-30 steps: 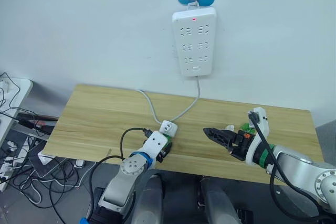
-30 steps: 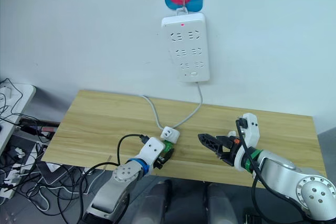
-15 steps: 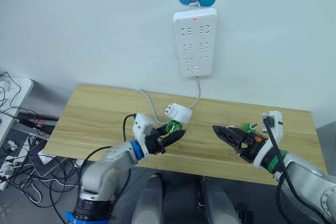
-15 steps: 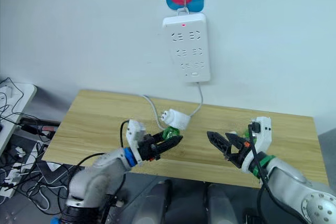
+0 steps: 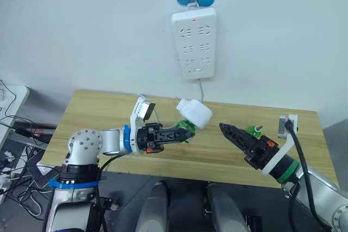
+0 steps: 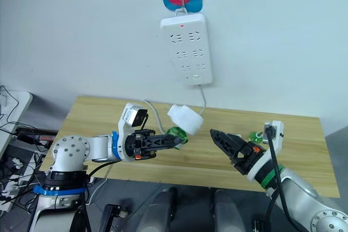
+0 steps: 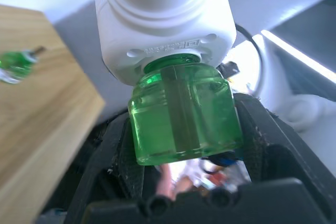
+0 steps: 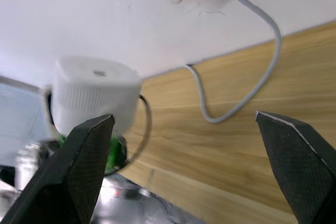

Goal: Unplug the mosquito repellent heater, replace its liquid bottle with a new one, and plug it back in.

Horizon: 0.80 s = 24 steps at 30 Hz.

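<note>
left gripper point(image 5: 182, 132) is pinching the green bottle point(image 7: 181, 114), one finger point(image 7: 113, 161) on each flat side. the bottle is screwed into the white heater point(image 5: 194, 113), so the whole unit is held up in the air over the table point(image 5: 98, 118), between the two arms and below the power strip point(image 5: 193, 43) on the wall.

handling guess: light, rigid plastic, smooth and a bit slippery. bottle is liquid-filled and looks thin-walled, so squeeze moderately; flat faces give the pads a decent seat. for the swap, the heater's ribbed white body is the place to grab, not the bottle neck or the prong end.

right gripper point(image 5: 231, 134) is empty, fingers spread wide, pointing at the heater from just beside it, not touching. second green bottle point(image 5: 254, 131) lies on the table behind that gripper.

hard to see: prongs aren't visible, can't tell which way they face. can't tell how tightly the bottle is threaded in. the second bottle is partly covered by the right arm, so cap state and fill level are unclear; can't say whether it's the new or the old one. the strip's cable point(image 8: 247, 95) drops behind the heater, its far end hidden.
</note>
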Each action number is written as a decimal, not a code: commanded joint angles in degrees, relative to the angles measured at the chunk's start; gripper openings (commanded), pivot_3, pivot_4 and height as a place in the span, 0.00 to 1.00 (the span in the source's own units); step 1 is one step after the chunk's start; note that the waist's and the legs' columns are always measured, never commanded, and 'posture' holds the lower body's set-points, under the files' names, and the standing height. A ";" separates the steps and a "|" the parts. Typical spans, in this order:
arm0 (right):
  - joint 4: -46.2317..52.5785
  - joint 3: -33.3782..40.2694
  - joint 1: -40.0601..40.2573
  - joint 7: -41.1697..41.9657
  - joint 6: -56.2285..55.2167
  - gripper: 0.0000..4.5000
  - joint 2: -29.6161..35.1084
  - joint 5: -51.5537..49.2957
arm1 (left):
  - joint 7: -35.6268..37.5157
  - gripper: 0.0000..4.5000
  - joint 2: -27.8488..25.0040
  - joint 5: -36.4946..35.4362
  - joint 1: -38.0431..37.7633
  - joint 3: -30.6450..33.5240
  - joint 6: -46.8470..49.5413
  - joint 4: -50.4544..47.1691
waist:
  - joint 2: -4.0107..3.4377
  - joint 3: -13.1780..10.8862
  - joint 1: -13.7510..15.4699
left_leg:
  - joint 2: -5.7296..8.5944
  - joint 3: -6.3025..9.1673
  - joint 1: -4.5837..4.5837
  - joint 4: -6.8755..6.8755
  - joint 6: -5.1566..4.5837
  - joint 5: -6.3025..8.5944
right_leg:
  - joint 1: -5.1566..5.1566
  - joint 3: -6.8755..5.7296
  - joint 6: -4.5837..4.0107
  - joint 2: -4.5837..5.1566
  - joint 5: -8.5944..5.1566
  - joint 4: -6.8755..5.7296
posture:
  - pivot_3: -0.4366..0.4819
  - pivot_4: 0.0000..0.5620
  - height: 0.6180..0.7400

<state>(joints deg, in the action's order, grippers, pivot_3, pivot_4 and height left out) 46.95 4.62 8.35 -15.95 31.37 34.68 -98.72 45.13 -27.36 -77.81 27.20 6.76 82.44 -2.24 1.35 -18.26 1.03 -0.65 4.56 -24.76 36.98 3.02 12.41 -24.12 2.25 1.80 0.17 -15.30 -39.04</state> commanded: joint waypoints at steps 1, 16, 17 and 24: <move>1.26 -1.86 -2.23 -1.69 -1.66 1.00 -0.74 -5.88 | 3.26 0.51 -0.65 -1.22 1.35 -1.04 1.47 -0.25 | 0.00 0.00 -0.17 | 0.00 -0.01 0.01 0.00 0.00 0.00 | 0.00 0.01 -0.03 0.00 0.02 -0.01 | 0.58 0.50 1.00; 1.00 -5.67 -6.95 -2.67 -1.88 1.00 -1.33 -7.97 | 5.02 0.51 0.33 0.04 2.41 -1.72 1.98 2.33 | -0.01 0.00 -0.64 | 0.01 0.03 0.00 -0.01 0.00 0.00 | 0.00 0.05 -0.22 0.02 0.12 0.00 | 0.58 0.52 1.00; 1.22 -5.66 -6.97 -2.42 -1.79 1.00 -1.06 -8.29 | 4.51 0.51 0.65 -0.25 2.85 -1.32 2.30 3.28 | 0.00 0.00 -0.62 | 0.02 0.04 0.00 0.00 0.00 0.00 | 0.00 0.05 -0.21 0.02 0.12 0.00 | 0.58 0.52 1.00; 1.57 -6.16 -7.19 -1.63 -1.70 1.00 -0.01 -8.68 | 3.24 0.51 1.38 -2.50 4.42 -0.09 6.06 5.93 | 0.00 0.00 -1.09 | 0.02 0.04 0.00 0.00 -0.01 0.00 | 0.00 0.04 -0.24 0.03 0.14 -0.01 | 0.58 0.51 1.00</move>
<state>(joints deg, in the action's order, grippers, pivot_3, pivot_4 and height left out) 46.10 -1.38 1.50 -18.59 29.78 34.63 -106.60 47.85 -26.15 -78.05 30.71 5.62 87.42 4.87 1.35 -18.25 -0.06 -0.64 4.60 -24.76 36.98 3.01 12.41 -24.11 2.29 1.56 0.20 -15.15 -39.06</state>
